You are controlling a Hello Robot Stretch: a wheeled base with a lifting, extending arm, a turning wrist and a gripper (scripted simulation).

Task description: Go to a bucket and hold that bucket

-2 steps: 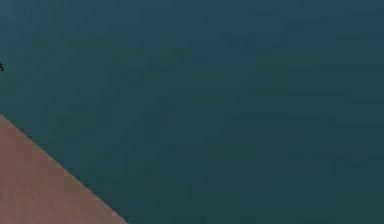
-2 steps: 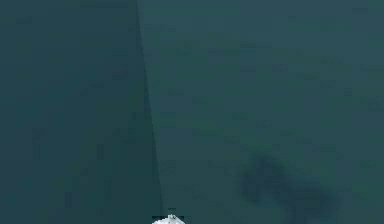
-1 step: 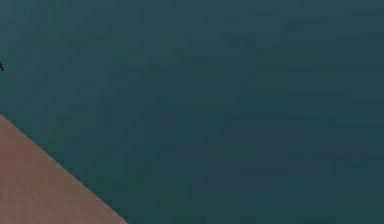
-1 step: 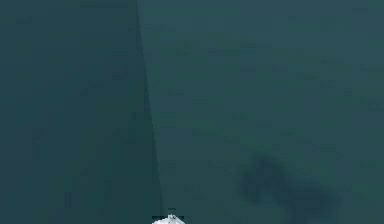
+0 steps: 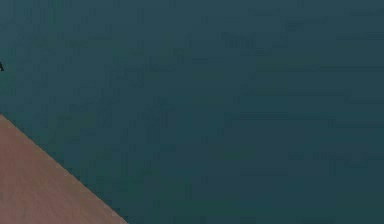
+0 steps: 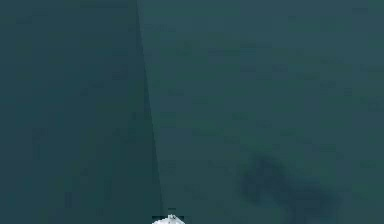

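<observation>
the end effector's state cannot be told from these views, and nothing here lets me say whether it grasps anything. at the very bottom edge of the arm side view, a little left of the middle, sits a small pale shape (image 6: pixel 168 217) with a thin dark line across its top. it is too small and too cut off by the edge to say what it is.

rising from just beside that pale shape, a thin dark vertical seam (image 6: pixel 148 110) runs up to the top of the arm side view, leaning slightly toward the view's left as it climbs. a dark teal wall (image 6: pixel 270 90) spreads on both sides of the seam, with a dark blotchy smudge low on the right part, and the part left of the seam looks somewhat darker than the part on the right.

in the forward view the same dark teal surface (image 5: pixel 230 90) stands close ahead. a wedge of reddish-brown floor (image 5: pixel 35 185) lies in the lower left corner, and its edge against the teal runs diagonally down toward the view's bottom. a tiny dark speck (image 5: pixel 1 66) touches the forward view's left edge, too small to name.

where the bucket is cannot be told, nor which way it points or how its long axis lies.
</observation>
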